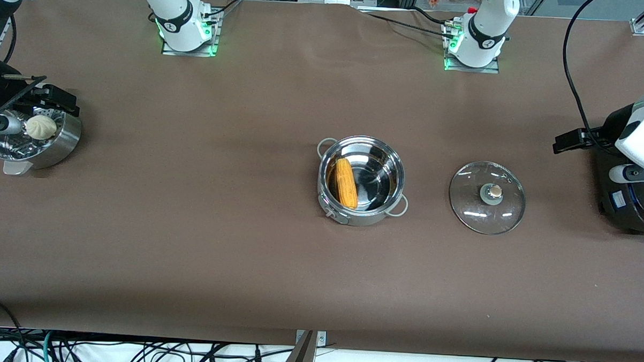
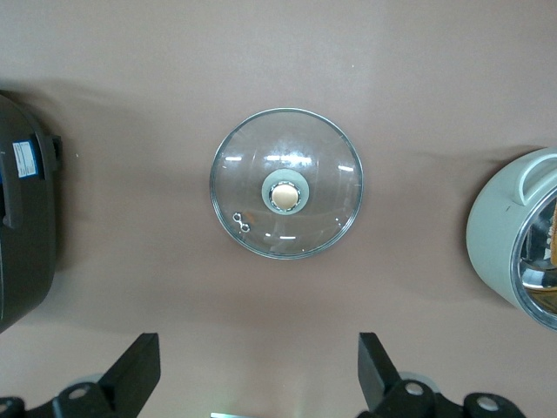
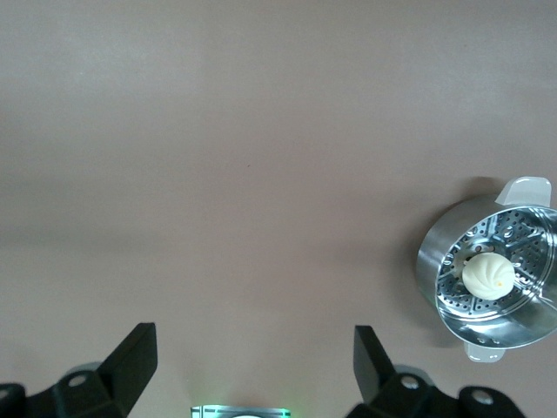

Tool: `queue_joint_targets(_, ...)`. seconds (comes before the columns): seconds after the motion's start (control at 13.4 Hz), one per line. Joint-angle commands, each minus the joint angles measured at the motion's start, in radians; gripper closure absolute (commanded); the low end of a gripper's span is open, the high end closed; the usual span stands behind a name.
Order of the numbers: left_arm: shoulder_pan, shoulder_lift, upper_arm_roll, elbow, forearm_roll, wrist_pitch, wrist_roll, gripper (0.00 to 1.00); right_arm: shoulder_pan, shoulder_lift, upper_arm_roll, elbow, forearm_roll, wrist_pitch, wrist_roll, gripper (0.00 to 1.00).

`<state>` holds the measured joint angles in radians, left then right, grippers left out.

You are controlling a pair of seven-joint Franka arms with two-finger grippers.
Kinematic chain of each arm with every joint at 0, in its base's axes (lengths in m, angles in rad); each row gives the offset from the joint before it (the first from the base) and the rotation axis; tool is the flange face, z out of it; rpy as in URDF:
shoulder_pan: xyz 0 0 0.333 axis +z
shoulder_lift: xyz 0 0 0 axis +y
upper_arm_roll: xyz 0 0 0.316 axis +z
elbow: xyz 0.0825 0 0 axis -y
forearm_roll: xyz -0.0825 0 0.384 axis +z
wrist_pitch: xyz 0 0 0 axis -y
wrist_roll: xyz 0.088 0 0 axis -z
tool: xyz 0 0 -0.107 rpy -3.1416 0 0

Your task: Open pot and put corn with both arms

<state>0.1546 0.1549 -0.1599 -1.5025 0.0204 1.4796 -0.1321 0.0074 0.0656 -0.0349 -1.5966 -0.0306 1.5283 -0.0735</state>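
Note:
The steel pot (image 1: 367, 218) stands open at the table's middle, with the yellow corn (image 1: 346, 183) lying inside it. Its glass lid (image 1: 487, 197) with the tan knob lies flat on the table beside the pot, toward the left arm's end. The left wrist view shows the lid (image 2: 286, 183) and part of the pot (image 2: 500, 235). My left gripper (image 1: 570, 140) is open and empty, up over the table beside the black cooker, its own view (image 2: 259, 366) looking down on the lid. My right gripper (image 1: 57, 99) is open and empty over the steamer basket's edge, with bare table between its fingers in its own view (image 3: 255, 361).
A perforated steel steamer basket (image 1: 63, 142) holding a white bun (image 1: 40, 127) stands at the right arm's end; the right wrist view shows that basket (image 3: 432, 261) too. A big black cooker (image 1: 629, 210) stands at the left arm's end and also shows in the left wrist view (image 2: 26, 218).

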Motion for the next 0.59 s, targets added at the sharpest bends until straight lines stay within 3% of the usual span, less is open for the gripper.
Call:
queue_joint_targets(0.0,0.003,-0.03,-0.009,-0.012,0.003,-0.012,0.019,0.0,0.002,-0.007,-0.002,-0.022,0.017,0.01,-0.006,0.0)
queue_joint_targets(0.52,0.003,-0.058,-0.024,-0.012,0.003,-0.038,0.019,0.0,-0.006,0.013,-0.003,-0.016,0.009,0.019,-0.009,0.0)
